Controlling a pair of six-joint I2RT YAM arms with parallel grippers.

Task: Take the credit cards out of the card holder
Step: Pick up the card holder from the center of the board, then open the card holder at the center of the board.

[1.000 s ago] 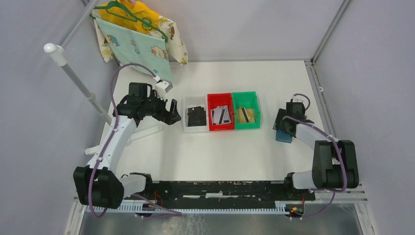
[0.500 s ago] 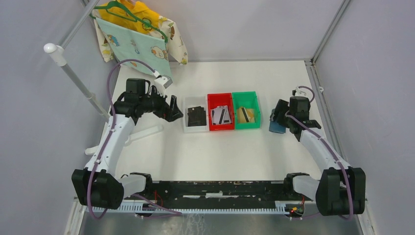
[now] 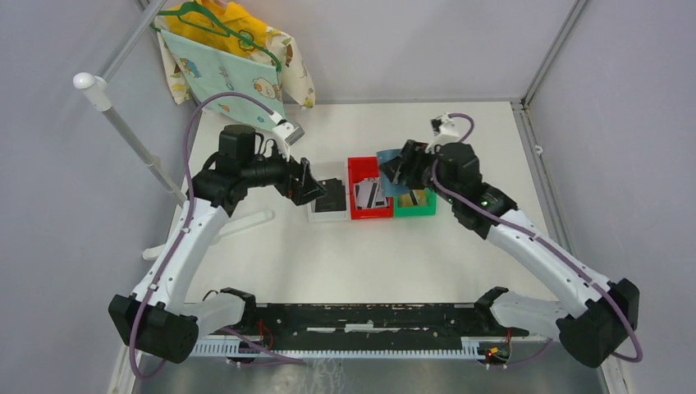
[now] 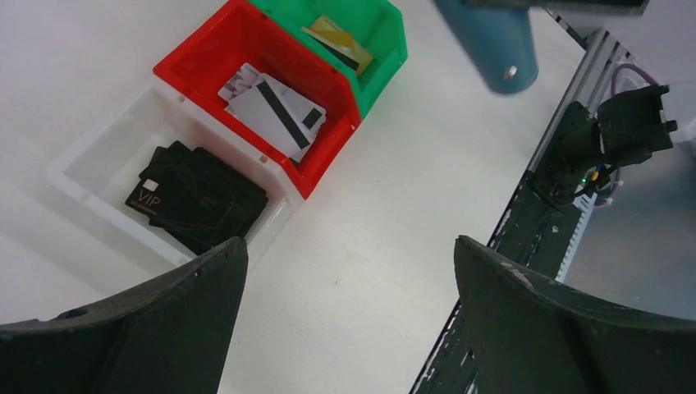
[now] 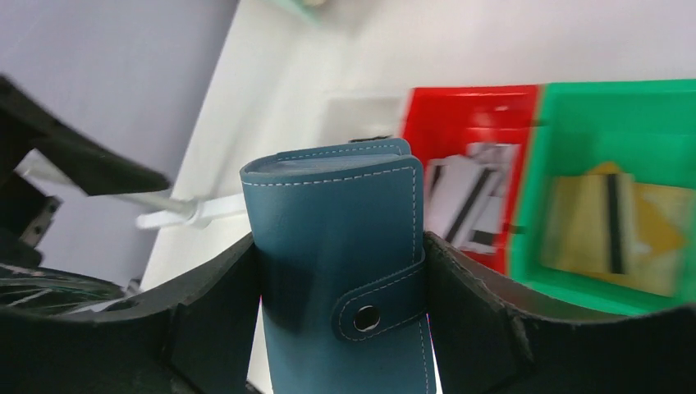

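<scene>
Here your right pincer (image 5: 345, 308) clenches the snapped-shut card holder (image 5: 336, 222) aloft over the red bin (image 3: 365, 159), presenting it to your left pincer (image 4: 349, 283), spread wide, likely to undo the strap (image 5: 394, 291).

1. I see the card holder (image 5: 341, 246) as matt slate-blue leather-like material with pale stitching and a shiny snap stud.
2. The right fingers (image 5: 484, 328) look like matt black plastic.
3. The red bin (image 4: 328, 160), green bin (image 4: 379, 78) and white bin (image 4: 78, 176) read as smooth, slightly glossy plastic.
4. The credit cards (image 4: 275, 107) are thin smooth plastic.
5. The tabletop (image 4: 394, 180) is smooth, matt white.
</scene>
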